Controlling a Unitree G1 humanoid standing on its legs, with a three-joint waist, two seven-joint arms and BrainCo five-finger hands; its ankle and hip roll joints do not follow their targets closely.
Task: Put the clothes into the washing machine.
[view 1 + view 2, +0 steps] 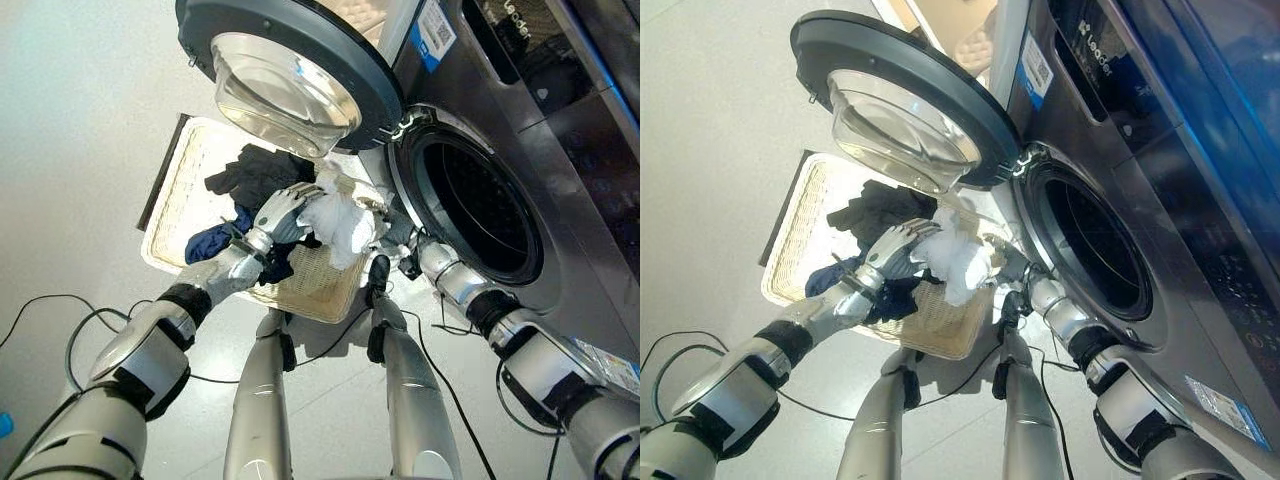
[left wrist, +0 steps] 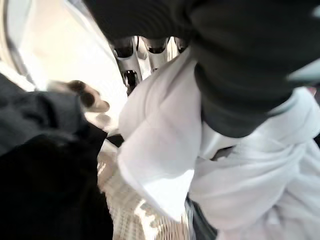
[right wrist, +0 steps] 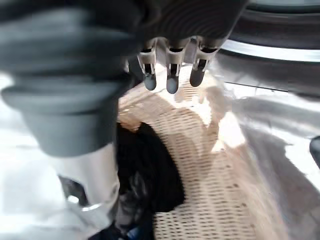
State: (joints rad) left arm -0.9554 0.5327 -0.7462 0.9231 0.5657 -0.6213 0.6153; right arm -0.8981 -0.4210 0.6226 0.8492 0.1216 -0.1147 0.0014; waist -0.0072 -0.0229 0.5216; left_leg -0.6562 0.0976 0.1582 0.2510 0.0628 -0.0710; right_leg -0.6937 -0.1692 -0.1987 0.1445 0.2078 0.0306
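Observation:
My left hand is shut on a white cloth and holds it bunched up above the right side of the wicker basket. In the left wrist view the white cloth hangs from under the palm, below the fingers. A black garment and a dark blue one lie in the basket. My right hand is just right of the white cloth, between it and the washer's open drum. Its fingers hang relaxed over the basket's weave and hold nothing.
The washer's round door stands swung open over the far side of the basket. The grey machine front fills the right side. The basket stands on a pale floor to the left of the drum.

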